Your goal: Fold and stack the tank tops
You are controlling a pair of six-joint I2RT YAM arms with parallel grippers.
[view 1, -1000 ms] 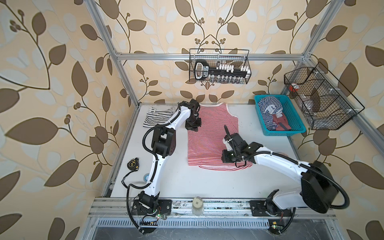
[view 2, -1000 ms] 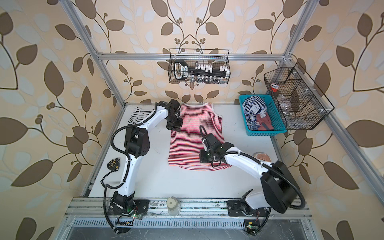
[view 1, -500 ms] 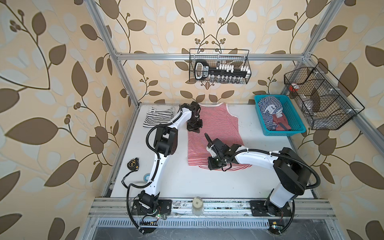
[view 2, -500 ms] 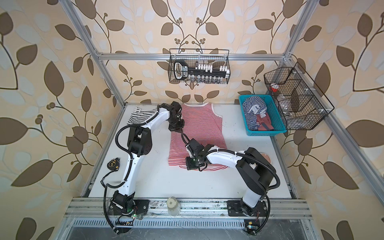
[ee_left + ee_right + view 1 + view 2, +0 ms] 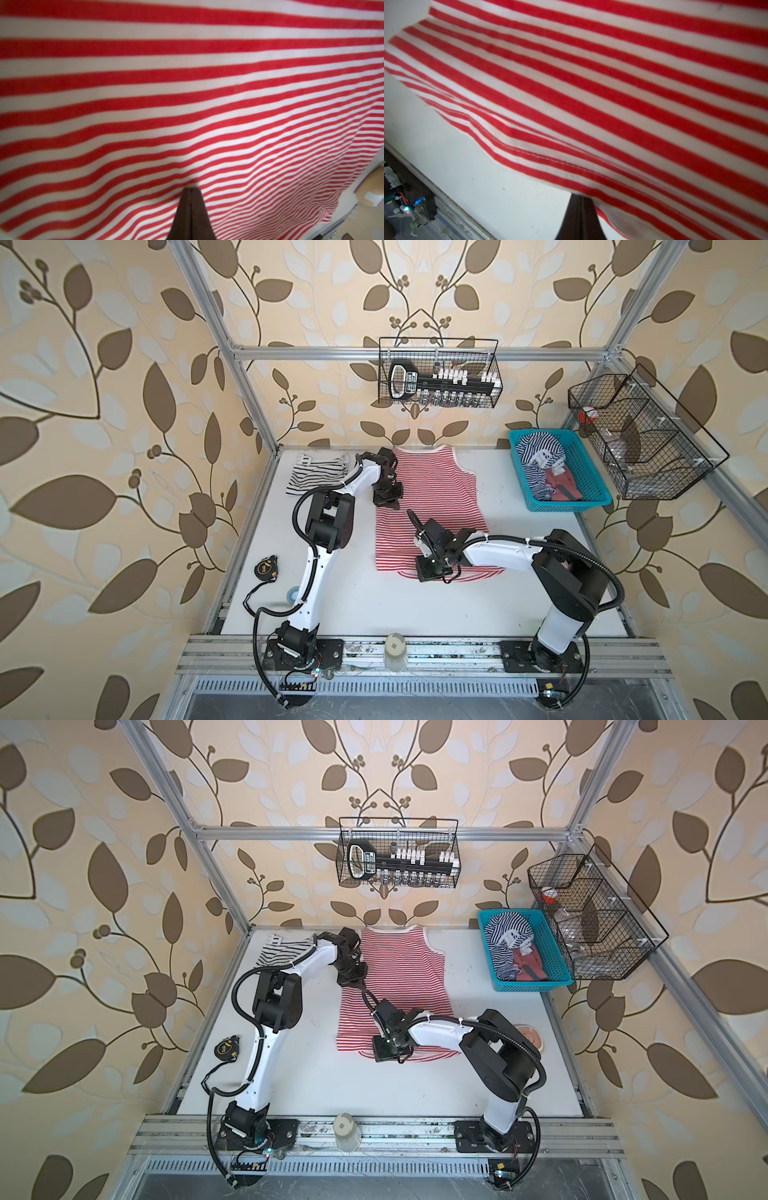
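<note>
Red-striped tank top point(image 5: 432, 497): flat on surface point(image 5: 353, 605) — centre
Left gripper point(image 5: 190, 190): closed, pinching its 10 o'clock edge
Right gripper point(image 5: 580, 196): closed — pinching its 6 o'clock hem

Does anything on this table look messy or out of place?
Mostly the clothes heaped unfolded in the turquoise plastic basket. The red-striped white tank top lies flat and unfolded, and its near hem bulges out from under the upper layer. A black-and-yellow tape measure lies loose at the table's left edge.

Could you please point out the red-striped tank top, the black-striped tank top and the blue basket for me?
red-striped tank top point(image 5: 432, 489), a top view, middle of its flat body.
black-striped tank top point(image 5: 309, 477), a top view, middle of the folded fabric.
blue basket point(image 5: 592, 472), a top view, its right wall.
</note>
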